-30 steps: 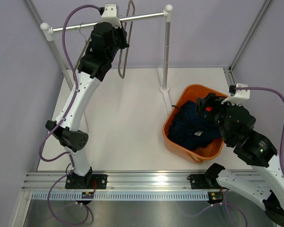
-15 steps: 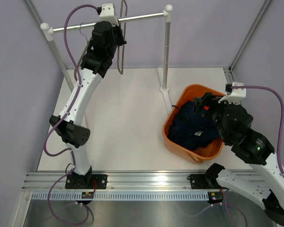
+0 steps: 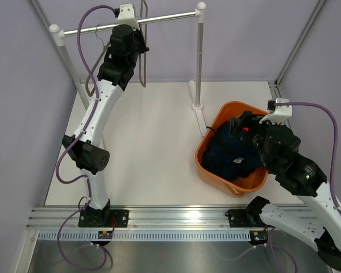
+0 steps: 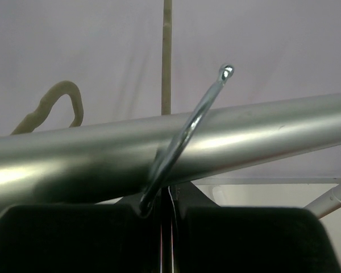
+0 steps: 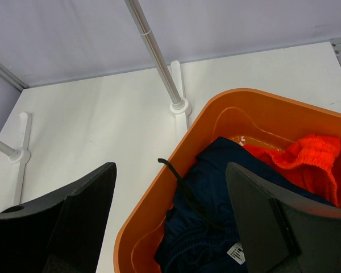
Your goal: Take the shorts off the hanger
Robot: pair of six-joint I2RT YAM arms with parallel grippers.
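Observation:
The navy shorts [image 3: 230,153] lie bunched in the orange basket [image 3: 200,154], off the hanger; they also show in the right wrist view [image 5: 216,227]. The bare beige hanger [image 3: 142,68] hangs at the metal rail [image 3: 170,17]. My left gripper [image 3: 138,31] is raised to the rail and shut on the hanger's neck. In the left wrist view the gripper [image 4: 167,227] sits just under the rail [image 4: 273,131], with the hanger's metal hook [image 4: 184,139] over it. My right gripper [image 3: 241,122] is open and empty above the basket, its jaws [image 5: 170,168] wide apart.
An orange-red garment [image 5: 307,165] lies in the basket beside the shorts. A second beige hanger [image 3: 92,85] hangs left of my left arm. The rack's upright post [image 3: 200,62] stands between the rail and the basket. Purple walls close in the back and sides.
My left gripper has carried the hanger slightly down and left along the rail, and its hook lies over the rail. My right gripper has drifted slightly left over the basket.

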